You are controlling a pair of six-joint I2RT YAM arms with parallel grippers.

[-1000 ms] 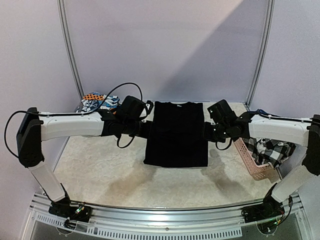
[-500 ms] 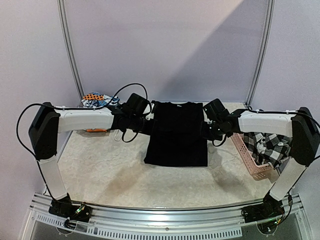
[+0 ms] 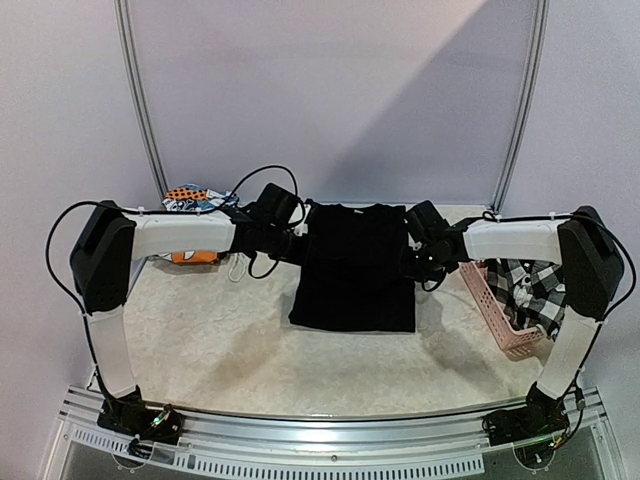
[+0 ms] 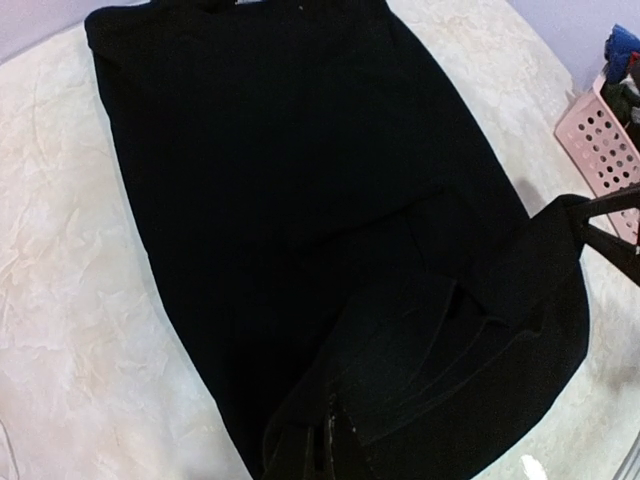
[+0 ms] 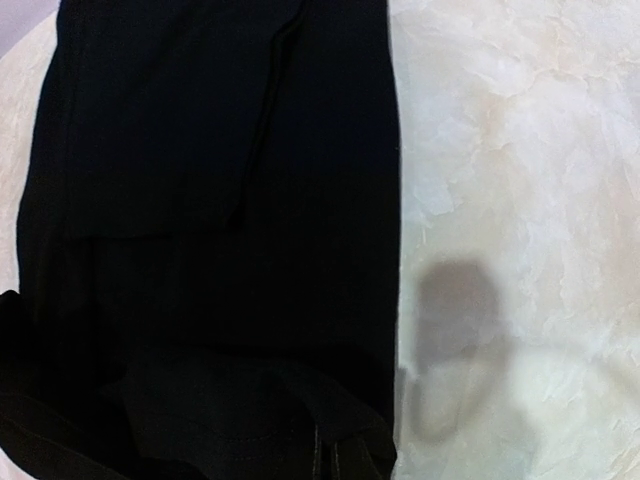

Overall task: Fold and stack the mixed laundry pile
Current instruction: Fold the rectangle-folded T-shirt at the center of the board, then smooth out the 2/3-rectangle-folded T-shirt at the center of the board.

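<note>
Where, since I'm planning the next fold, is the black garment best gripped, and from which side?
Grip the black garment at its two long side edges, in the far half, each arm coming in from its own side. It lies flat as a long rectangle, so lifted edges can probably fold toward the near hem. The left gripper and right gripper are shut on it there.

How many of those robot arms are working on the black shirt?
2. The left arm reaches the left edge of the black garment; the right arm reaches its right edge. None seems hidden.
</note>
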